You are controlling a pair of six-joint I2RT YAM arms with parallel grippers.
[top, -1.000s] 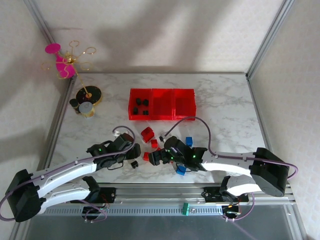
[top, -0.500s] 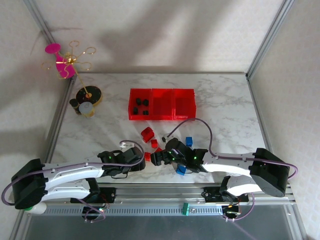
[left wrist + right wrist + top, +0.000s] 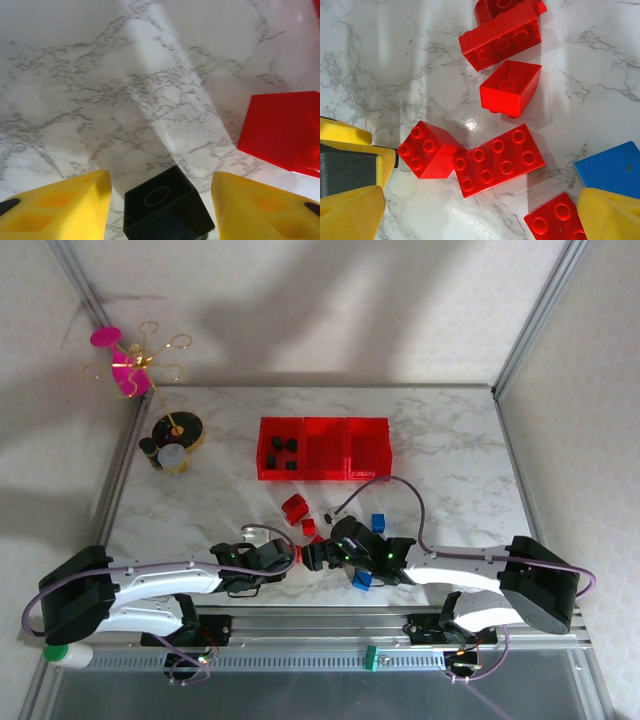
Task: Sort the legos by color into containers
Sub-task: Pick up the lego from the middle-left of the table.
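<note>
Near edge of the bench (image 3: 450, 500), both my arms are nose to nose over the loose pile.

My left fingers (image 3: 284, 558) are spread, straddling a black brick (image 3: 167, 207). There's a gap on each side in the left wrist view, so nothing is gripped yet. A lone red brick (image 3: 282, 130) sits just off to its right.

My right fingers (image 3: 314, 558) are spread wide too, hovering over the red cluster (image 3: 497, 160) and holding nothing. A blue brick (image 3: 612, 167) sits at the right edge of that view.

Status:
- The containers (image 3: 323, 477) are well apart from me, further back on the bench.
- The left compartment holds a handful of black legos (image 3: 285, 450). The middle and right compartments look bare from above.
- No red or blue is binned as far as I can see. A loose red (image 3: 294, 508) and a loose blue (image 3: 378, 522) lie between me and the bins, and a second blue (image 3: 362, 581) lies by my right wrist.

My read is that black is nearly done — this brick, plus maybe a small dark piece (image 3: 327, 515) that's too small to be sure of. Red and blue are all still to do, so it's early — most of the sort is left.
</note>
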